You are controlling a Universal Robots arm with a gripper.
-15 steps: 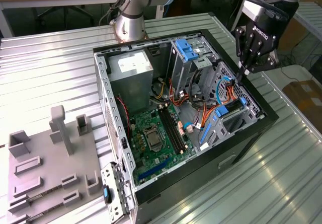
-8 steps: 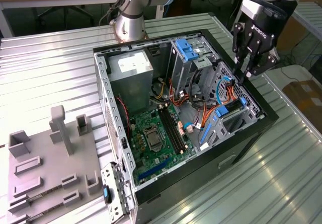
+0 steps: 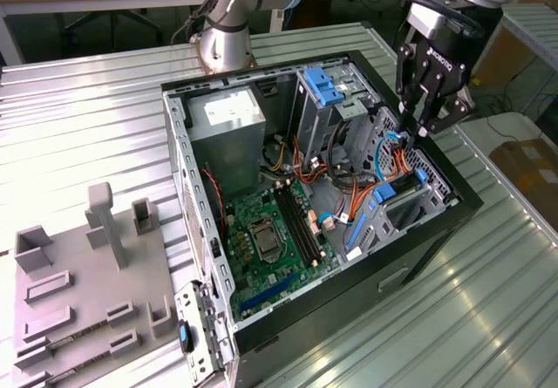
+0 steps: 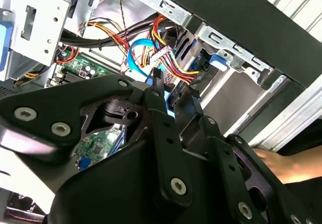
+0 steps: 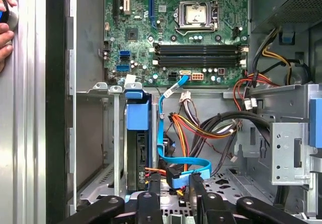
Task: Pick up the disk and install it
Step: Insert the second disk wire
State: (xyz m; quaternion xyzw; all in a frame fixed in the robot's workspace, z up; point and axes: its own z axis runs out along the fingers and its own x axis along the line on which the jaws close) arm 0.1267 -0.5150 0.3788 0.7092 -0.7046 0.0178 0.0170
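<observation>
We see the tool (image 3: pixel 425 119) above the open computer case (image 3: pixel 453 198), fingers (image 5: pixel 194 189) part open near the blue connector (image 5: pixel 180 176). The disk (image 5: pixel 138 153) sits upright in its bay near the case's front edge.

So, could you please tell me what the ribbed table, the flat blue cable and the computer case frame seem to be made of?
The table looks like bare ribbed metal, probably aluminium, judging by its bright streaky reflections. The flat blue cable appears to be flexible glossy plastic, since it bends in smooth loops. The case frame looks like dull grey stamped sheet steel with punched holes.
</observation>
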